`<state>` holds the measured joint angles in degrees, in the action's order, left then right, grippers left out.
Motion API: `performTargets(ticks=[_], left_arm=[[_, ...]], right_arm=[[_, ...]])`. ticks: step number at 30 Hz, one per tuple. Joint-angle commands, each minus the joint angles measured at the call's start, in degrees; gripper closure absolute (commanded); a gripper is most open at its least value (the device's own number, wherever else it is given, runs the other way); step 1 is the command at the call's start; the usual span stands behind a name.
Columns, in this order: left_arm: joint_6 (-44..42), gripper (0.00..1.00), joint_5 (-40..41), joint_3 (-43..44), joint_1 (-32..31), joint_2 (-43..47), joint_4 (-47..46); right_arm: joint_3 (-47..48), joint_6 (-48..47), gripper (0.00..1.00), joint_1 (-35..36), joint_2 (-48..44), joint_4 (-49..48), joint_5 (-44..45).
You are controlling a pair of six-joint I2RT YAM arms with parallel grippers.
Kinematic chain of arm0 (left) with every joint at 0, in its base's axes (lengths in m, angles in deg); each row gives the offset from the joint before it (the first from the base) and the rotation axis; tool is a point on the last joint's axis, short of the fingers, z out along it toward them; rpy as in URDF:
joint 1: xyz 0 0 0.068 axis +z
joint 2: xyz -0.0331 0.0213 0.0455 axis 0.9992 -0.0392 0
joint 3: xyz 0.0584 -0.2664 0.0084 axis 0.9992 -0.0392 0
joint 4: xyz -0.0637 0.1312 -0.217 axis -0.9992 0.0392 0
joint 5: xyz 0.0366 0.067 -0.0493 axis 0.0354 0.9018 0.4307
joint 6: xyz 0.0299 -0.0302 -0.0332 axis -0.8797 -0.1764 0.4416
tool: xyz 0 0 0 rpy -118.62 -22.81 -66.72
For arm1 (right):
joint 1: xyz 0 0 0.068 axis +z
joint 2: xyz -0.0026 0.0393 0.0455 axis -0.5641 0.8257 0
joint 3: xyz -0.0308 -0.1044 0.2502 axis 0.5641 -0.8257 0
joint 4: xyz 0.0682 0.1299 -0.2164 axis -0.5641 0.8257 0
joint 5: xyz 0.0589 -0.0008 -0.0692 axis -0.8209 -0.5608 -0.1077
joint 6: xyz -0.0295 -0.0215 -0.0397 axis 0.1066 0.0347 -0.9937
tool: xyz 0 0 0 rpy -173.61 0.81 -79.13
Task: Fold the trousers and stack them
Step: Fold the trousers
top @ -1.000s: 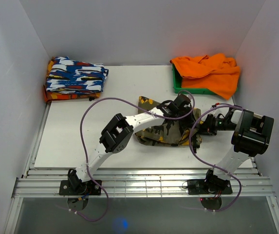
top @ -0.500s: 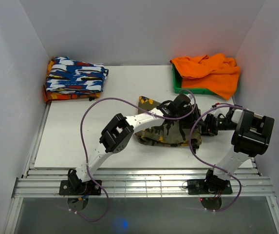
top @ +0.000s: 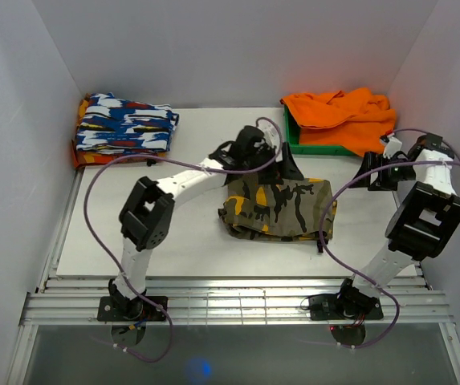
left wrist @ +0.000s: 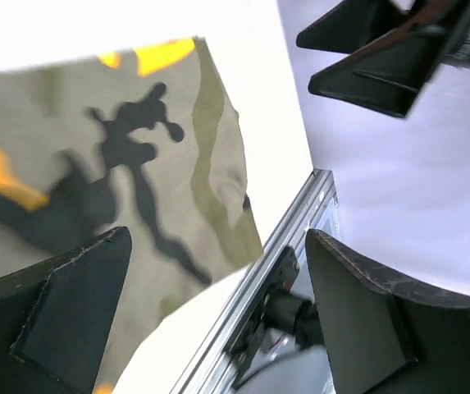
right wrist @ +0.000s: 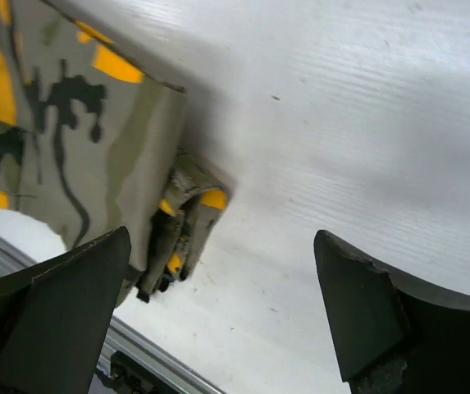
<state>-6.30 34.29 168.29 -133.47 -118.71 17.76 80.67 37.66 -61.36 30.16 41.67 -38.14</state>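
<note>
Olive trousers (top: 278, 207) lie folded, lower layers hidden.

1. Top view: the light is bright and even, the picture sharp; only faint soft shadows fall on the table (top: 189, 132).
2. Left wrist view: the trousers (left wrist: 95, 164) look blurred; the white at 12 o'clock is overexposed.
3. Right wrist view: a soft grey shadow lies beside the trousers, at 12 o'clock.
</note>
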Motion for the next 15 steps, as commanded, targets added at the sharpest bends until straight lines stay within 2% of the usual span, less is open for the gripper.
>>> performTargets(ticks=[1,3,6,8,10,12,13,15], left_arm=[[-10.70,0.02,-7.85,-6.29,6.24,14.25,-1.06],[-16.75,0.02,-13.30,-12.68,10.28,17.94,-0.98],[-19.41,0.02,-21.29,-20.86,15.12,24.19,-2.11],[-19.51,0.02,-25.24,-23.96,17.66,26.83,-3.86],[-17.59,0.05,-35.42,-27.74,19.08,27.10,-7.02],[-11.64,0.28,-43.85,-31.77,19.96,25.79,-14.29],[-6.29,0.42,-44.59,-36.41,20.14,25.35,-19.12],[-5.10,0.48,-44.25,-40.13,20.14,24.47,-21.44]], right_arm=[[5.96,-4.38,0.02,3.19,-1.87,10.71,-8.99],[5.53,-4.82,0.02,5.31,-1.87,12.39,-13.47],[2.28,-6.31,0.02,11.01,-2.48,14.33,-21.30],[0.70,-7.37,0.04,15.41,-2.66,15.65,-22.81],[-2.72,-8.07,0.04,18.40,-2.83,15.82,-24.74],[-7.36,-8.86,0.05,19.38,-2.49,16.09,-26.41],[-8.87,-10.52,0.06,19.55,-1.79,16.52,-26.59],[-11.60,-11.15,0.07,19.47,-0.47,15.39,-25.02]])
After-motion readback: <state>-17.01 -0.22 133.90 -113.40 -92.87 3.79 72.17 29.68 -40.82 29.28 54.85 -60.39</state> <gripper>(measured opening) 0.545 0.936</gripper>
